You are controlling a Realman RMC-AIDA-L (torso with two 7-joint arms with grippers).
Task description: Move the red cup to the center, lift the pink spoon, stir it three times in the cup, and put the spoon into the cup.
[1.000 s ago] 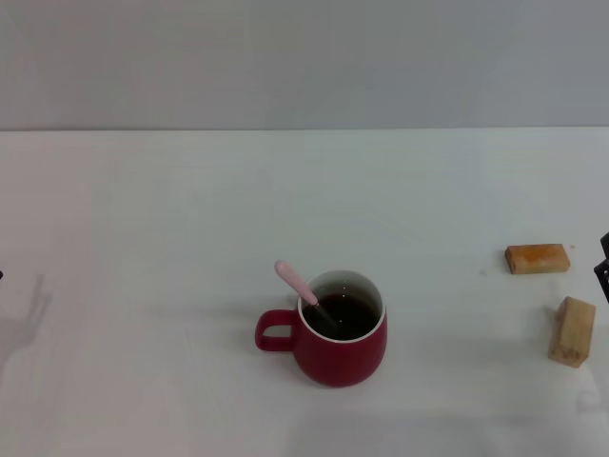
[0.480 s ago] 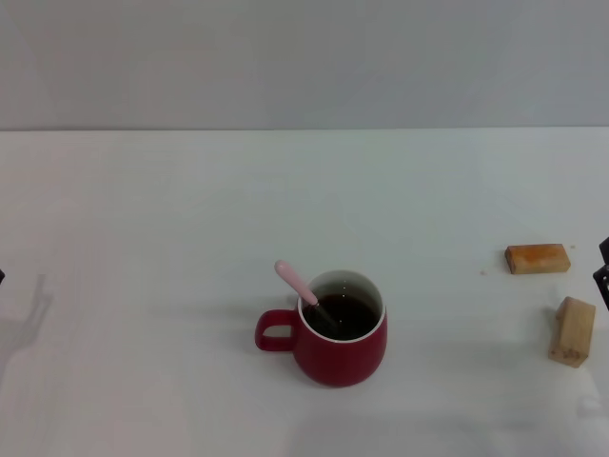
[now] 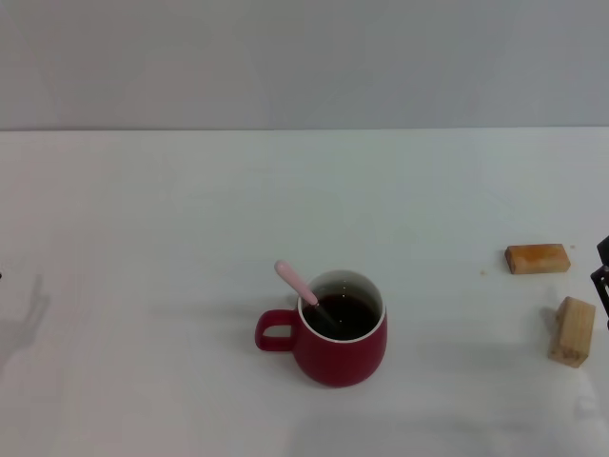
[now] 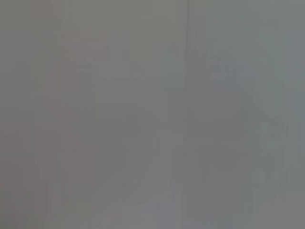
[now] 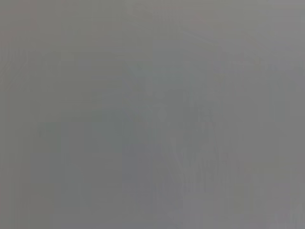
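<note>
We are seeing the red cup [image 3: 339,340] sitting near the table's [image 3: 171,219] middle, handle pointing toward our left, so the centering looks done. The pink spoon [image 3: 303,292] is leaning in it, bowl sunk in the dark liquid, long axis slanting up and left over the rim. A sliver of our right gripper [image 3: 601,268] is parking at the edge, well apart; its fingers we cannot tell.
</note>
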